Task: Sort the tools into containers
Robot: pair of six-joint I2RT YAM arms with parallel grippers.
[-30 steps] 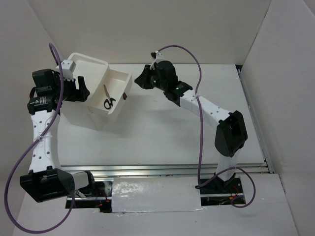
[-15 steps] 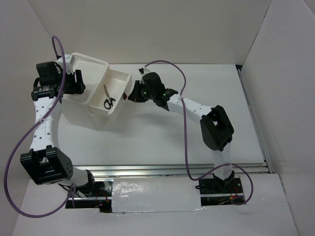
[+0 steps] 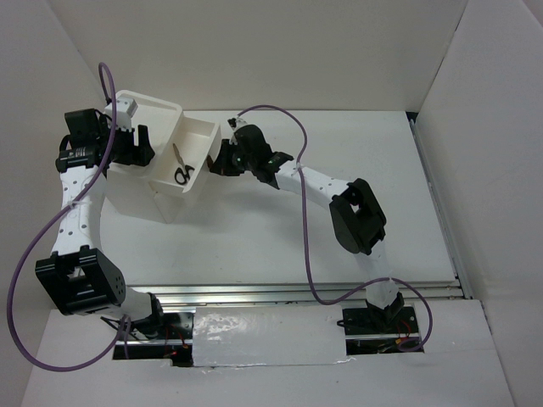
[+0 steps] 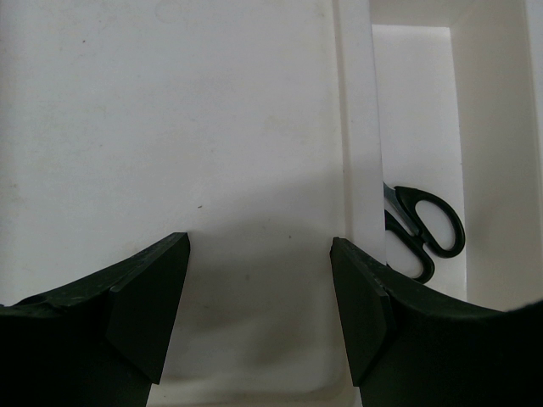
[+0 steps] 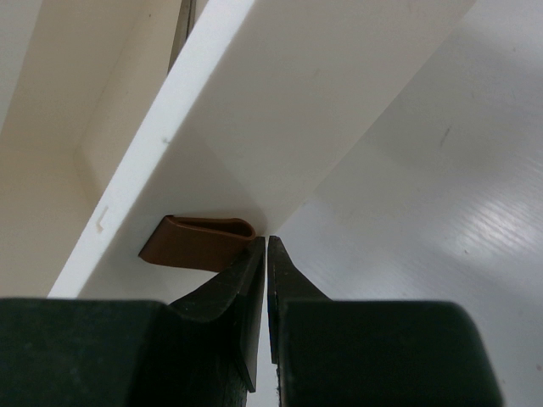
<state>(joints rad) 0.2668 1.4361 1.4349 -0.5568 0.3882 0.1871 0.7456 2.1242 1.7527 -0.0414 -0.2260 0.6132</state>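
White tabletop (image 3: 280,237): left gripper (image 4: 259,259) spread over cabinet (image 4: 170,127), right gripper (image 5: 265,254) pressed together beside drawer handle (image 5: 191,242).

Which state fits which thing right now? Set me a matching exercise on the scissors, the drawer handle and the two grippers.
Things:
1. black-handled scissors
2. drawer handle
3. left gripper
4. right gripper

States:
A. jaws shut
B. lying in the pulled-out drawer
C. jaws open
D. red-brown

Pairs: 1-B, 2-D, 3-C, 4-A.
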